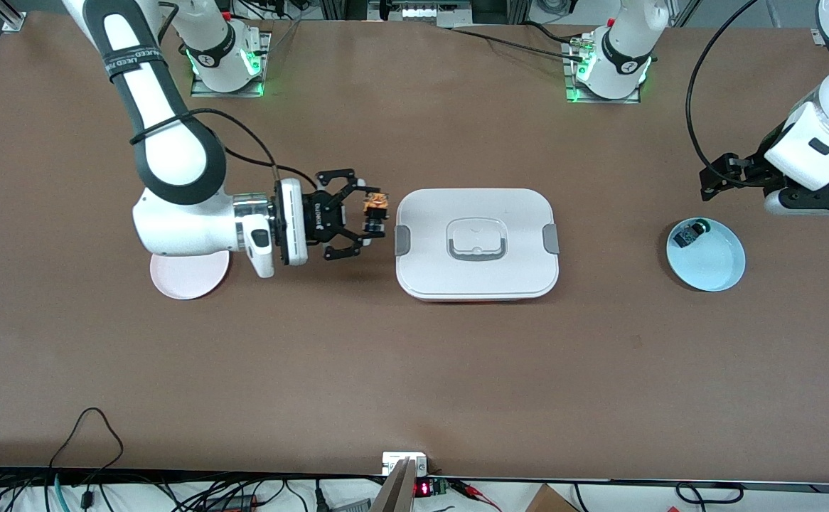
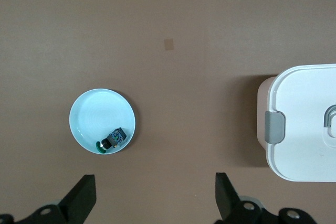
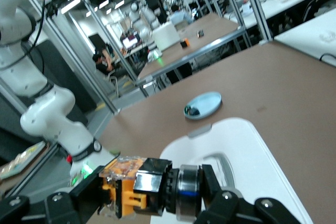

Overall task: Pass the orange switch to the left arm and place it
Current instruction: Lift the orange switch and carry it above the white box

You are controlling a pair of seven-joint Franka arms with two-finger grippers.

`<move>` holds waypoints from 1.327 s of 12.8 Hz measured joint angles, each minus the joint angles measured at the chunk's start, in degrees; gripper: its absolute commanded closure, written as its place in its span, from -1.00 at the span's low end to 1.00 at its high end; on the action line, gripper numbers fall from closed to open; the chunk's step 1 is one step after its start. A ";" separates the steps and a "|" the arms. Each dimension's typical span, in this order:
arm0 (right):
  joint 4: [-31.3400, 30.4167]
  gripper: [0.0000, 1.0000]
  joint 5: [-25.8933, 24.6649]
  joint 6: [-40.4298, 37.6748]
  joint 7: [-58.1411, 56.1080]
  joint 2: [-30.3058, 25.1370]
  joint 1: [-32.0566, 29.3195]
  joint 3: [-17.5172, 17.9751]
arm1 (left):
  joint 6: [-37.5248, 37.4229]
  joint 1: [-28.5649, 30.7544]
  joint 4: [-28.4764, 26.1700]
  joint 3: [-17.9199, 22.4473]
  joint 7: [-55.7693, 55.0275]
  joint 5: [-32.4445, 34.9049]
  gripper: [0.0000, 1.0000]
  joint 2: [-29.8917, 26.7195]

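Note:
My right gripper (image 1: pixel 374 213) is shut on the orange switch (image 1: pixel 376 202) and holds it sideways, up in the air just off the box's end toward the right arm. In the right wrist view the switch (image 3: pixel 126 187) lies clamped between the jaws of the gripper (image 3: pixel 152 190), orange body at one end and black and silver collar at the other. The box (image 1: pixel 429 213) is white with grey clips and lies flat at the table's middle; it also shows in the right wrist view (image 3: pixel 236 135) and the left wrist view (image 2: pixel 304 103). My left gripper (image 1: pixel 770 186) is open and empty, up in the air beside the blue plate; its fingers (image 2: pixel 84 198) stand wide apart.
A light blue plate (image 1: pixel 713 263) toward the left arm's end holds a small black switch with a green cap (image 1: pixel 692 233); both show in the left wrist view, the plate (image 2: pixel 94 114) and the switch (image 2: pixel 111 140). A pink plate (image 1: pixel 187 279) lies partly under my right arm.

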 measured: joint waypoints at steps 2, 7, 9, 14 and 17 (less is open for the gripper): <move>0.39 1.00 6.12 4.45 0.00 0.03 3.23 0.07 | 0.00 0.00 0.00 0.00 0.00 0.00 -1.00 0.00; 6.21 1.00 9.10 21.84 7.64 0.12 13.34 0.23 | -4.89 1.66 -0.04 0.41 -0.62 -14.29 -1.00 0.31; 8.06 1.00 12.37 25.48 8.86 0.66 16.09 0.25 | -9.43 5.38 -0.13 0.58 -0.61 -25.81 -1.00 2.01; 9.69 1.00 15.70 26.05 8.85 2.62 16.82 -0.01 | -24.54 12.92 -0.67 0.82 -0.43 -53.85 -1.00 13.59; 9.81 1.00 15.72 26.05 8.85 2.65 16.83 0.00 | -22.63 12.61 -2.01 -0.09 -0.44 -65.12 -1.00 17.15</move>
